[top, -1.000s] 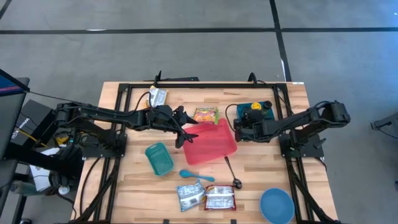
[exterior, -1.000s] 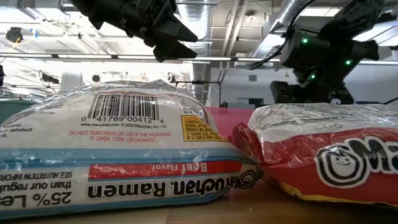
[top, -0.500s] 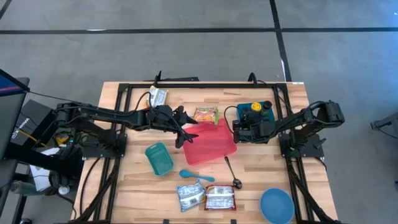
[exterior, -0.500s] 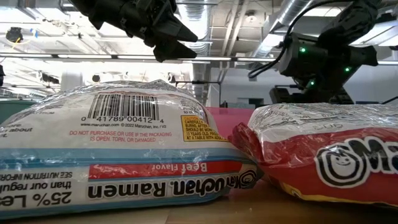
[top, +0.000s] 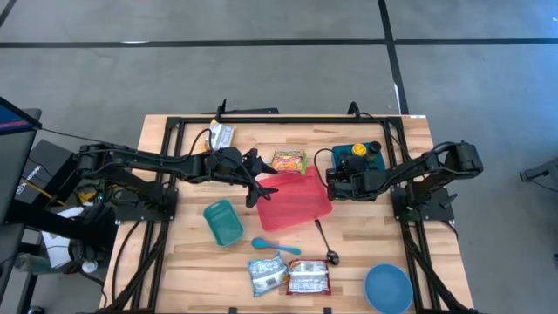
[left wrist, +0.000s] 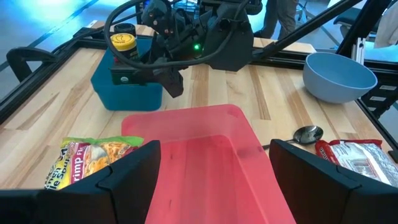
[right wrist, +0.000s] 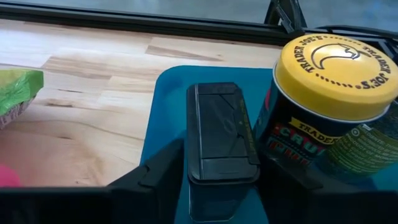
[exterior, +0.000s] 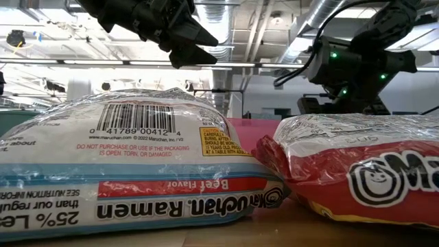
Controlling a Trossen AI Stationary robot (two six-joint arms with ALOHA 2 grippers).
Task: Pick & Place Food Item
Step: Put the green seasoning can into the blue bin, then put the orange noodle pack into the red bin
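Two end effectors: right end effector straddles a stiff, slippery black box in the blue bin, fingers parted, ungripped; left end effector gapes empty above the red tray.

Low view: two ramen packs fill the foreground, hiding the table behind. Right wrist: yellow-lidded jar cut off at frame edge.

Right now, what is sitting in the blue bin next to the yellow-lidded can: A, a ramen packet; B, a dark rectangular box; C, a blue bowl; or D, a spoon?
B: the right wrist view shows a dark rectangular box standing in the blue bin right beside the yellow-lidded can.
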